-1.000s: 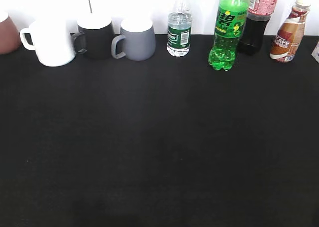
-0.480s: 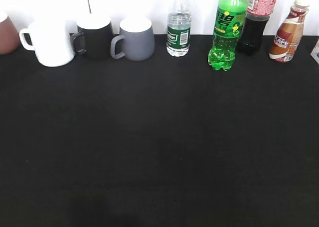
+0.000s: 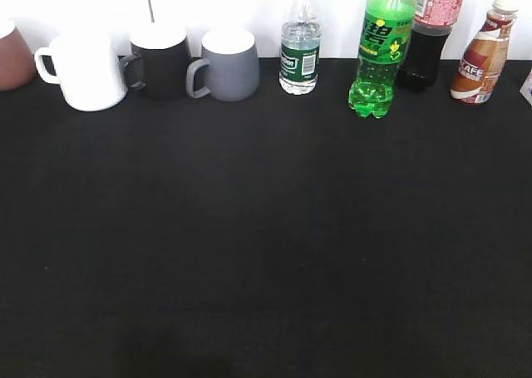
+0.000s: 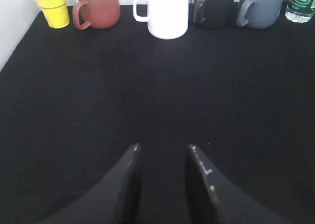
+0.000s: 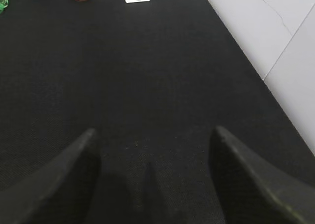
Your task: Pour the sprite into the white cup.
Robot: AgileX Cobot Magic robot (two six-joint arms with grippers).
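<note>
The sprite, a tall bright-green bottle, stands upright at the back of the black table, right of the middle. The white cup stands at the back left with its handle to the left; it also shows in the left wrist view. My left gripper is open and empty, high over the table, well in front of the white cup. My right gripper is wide open and empty over bare table near the right edge. Neither gripper shows in the exterior view.
A black mug, a grey mug and a small clear water bottle stand between cup and sprite. A dark cola bottle and a coffee bottle stand right of the sprite. A brown mug and a yellow cup stand far left.
</note>
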